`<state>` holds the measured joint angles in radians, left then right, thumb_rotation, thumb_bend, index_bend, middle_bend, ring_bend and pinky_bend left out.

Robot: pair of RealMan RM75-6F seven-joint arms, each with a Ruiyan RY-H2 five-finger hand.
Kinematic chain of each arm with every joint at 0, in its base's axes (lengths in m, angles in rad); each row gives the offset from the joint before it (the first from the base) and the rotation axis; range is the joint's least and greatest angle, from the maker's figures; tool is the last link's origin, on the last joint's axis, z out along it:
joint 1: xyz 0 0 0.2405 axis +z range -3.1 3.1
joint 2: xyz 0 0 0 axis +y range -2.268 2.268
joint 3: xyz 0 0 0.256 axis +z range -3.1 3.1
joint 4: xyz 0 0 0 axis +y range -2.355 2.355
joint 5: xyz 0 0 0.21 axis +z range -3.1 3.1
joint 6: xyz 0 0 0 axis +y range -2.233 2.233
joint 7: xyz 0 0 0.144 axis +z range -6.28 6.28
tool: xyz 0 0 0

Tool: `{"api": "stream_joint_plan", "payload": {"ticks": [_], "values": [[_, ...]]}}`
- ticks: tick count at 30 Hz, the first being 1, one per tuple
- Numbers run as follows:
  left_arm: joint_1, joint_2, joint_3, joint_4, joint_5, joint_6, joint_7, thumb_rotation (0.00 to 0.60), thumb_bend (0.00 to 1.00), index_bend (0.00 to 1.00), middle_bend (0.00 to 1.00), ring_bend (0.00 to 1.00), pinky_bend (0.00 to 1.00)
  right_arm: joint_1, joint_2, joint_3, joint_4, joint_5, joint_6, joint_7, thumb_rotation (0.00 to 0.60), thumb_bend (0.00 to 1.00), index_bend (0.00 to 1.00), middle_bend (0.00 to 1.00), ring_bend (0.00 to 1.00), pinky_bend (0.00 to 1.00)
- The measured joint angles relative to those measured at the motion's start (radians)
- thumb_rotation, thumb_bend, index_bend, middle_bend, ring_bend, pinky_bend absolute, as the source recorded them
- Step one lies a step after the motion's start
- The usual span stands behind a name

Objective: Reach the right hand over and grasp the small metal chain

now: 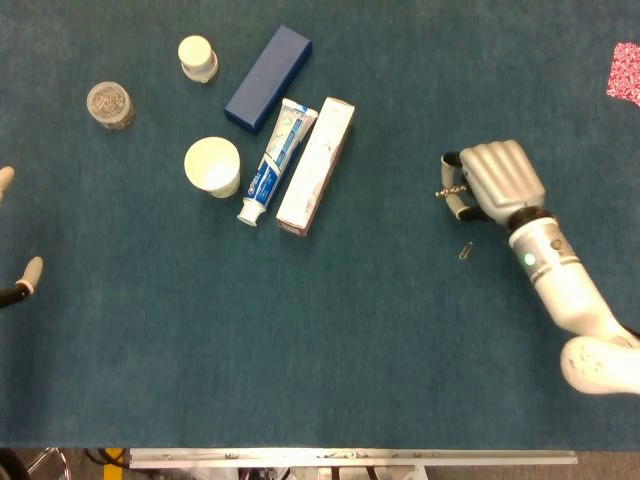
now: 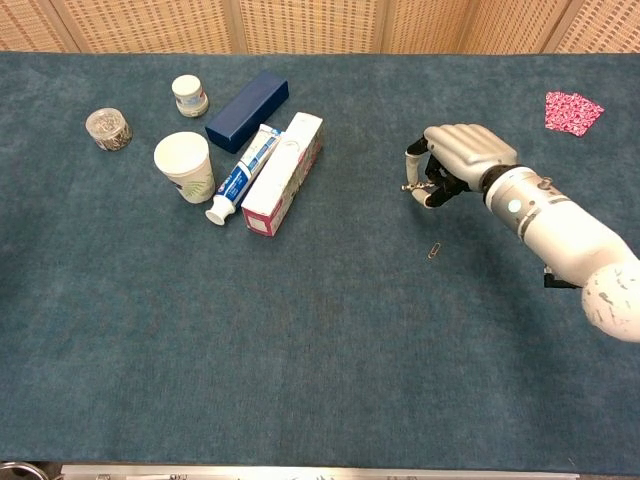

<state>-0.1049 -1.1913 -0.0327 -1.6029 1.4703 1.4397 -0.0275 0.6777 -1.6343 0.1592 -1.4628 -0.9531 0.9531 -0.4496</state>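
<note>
My right hand [image 1: 497,178] [image 2: 460,153] hovers at the right middle of the blue cloth with its fingers curled under. The small metal chain [image 1: 446,190] [image 2: 410,186] is pinched in those fingers, and a short bit of it pokes out on the hand's left side. Most of the chain is hidden inside the grip. In the chest view the hand looks raised a little off the cloth. Only two fingertips [image 1: 31,270] of my left hand [image 1: 8,230] show, spread apart at the left edge of the head view, holding nothing.
A small paperclip [image 1: 466,250] [image 2: 434,250] lies just in front of the right hand. Far left stand a toothpaste tube [image 1: 275,160], a white box [image 1: 315,165], a blue box [image 1: 268,78], a paper cup [image 1: 212,166], a small jar [image 1: 198,57] and a round tin [image 1: 110,105]. A pink cloth [image 1: 626,72] lies far right.
</note>
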Motion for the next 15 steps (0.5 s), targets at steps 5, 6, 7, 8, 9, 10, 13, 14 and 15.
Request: {"api": "stream_joint_plan", "payload": {"ticks": [5, 6, 7, 8, 9, 10, 13, 14, 15], "values": [[0.004, 0.002, 0.004, -0.008, 0.006, 0.007, 0.005, 0.6, 0.29, 0.0, 0.07, 0.03, 0.11, -0.032, 0.08, -0.026, -0.105, -0.042, -0.037, 0.109, 0.6, 0.35, 0.69, 0.96, 1.0, 1.0], [0.006, 0.003, 0.005, -0.009, 0.007, 0.01, 0.005, 0.6, 0.29, 0.0, 0.07, 0.03, 0.11, -0.037, 0.086, -0.031, -0.112, -0.05, -0.044, 0.129, 0.6, 0.35, 0.69, 0.96, 1.0, 1.0], [0.008, 0.004, 0.006, -0.01, 0.008, 0.013, 0.006, 0.6, 0.29, 0.0, 0.07, 0.03, 0.11, -0.042, 0.091, -0.036, -0.117, -0.058, -0.051, 0.149, 0.6, 0.35, 0.69, 0.96, 1.0, 1.0], [0.01, 0.005, 0.007, -0.012, 0.008, 0.015, 0.006, 0.6, 0.29, 0.0, 0.07, 0.03, 0.11, -0.048, 0.095, -0.042, -0.12, -0.068, -0.06, 0.177, 0.6, 0.35, 0.69, 0.96, 1.0, 1.0], [0.013, 0.007, 0.008, -0.013, 0.009, 0.019, 0.006, 0.6, 0.29, 0.0, 0.07, 0.03, 0.11, -0.053, 0.097, -0.046, -0.12, -0.076, -0.067, 0.198, 0.6, 0.35, 0.69, 0.96, 1.0, 1.0], [0.016, 0.008, 0.009, -0.014, 0.009, 0.023, 0.006, 0.6, 0.29, 0.0, 0.07, 0.03, 0.11, -0.057, 0.097, -0.051, -0.117, -0.085, -0.074, 0.22, 0.6, 0.35, 0.69, 0.96, 1.0, 1.0], [0.025, 0.012, 0.012, -0.016, 0.01, 0.034, 0.005, 0.6, 0.29, 0.0, 0.07, 0.03, 0.11, -0.069, 0.09, -0.063, -0.097, -0.113, -0.097, 0.29, 0.6, 0.35, 0.69, 0.96, 1.0, 1.0], [0.028, 0.013, 0.013, -0.017, 0.011, 0.037, 0.005, 0.6, 0.29, 0.0, 0.07, 0.03, 0.11, -0.073, 0.086, -0.066, -0.089, -0.127, -0.105, 0.319, 0.6, 0.35, 0.69, 0.96, 1.0, 1.0], [0.031, 0.015, 0.014, -0.019, 0.011, 0.041, 0.005, 0.6, 0.29, 0.0, 0.07, 0.03, 0.11, -0.075, 0.084, -0.068, -0.084, -0.14, -0.109, 0.34, 0.6, 0.35, 0.69, 0.97, 1.0, 1.0]]}}
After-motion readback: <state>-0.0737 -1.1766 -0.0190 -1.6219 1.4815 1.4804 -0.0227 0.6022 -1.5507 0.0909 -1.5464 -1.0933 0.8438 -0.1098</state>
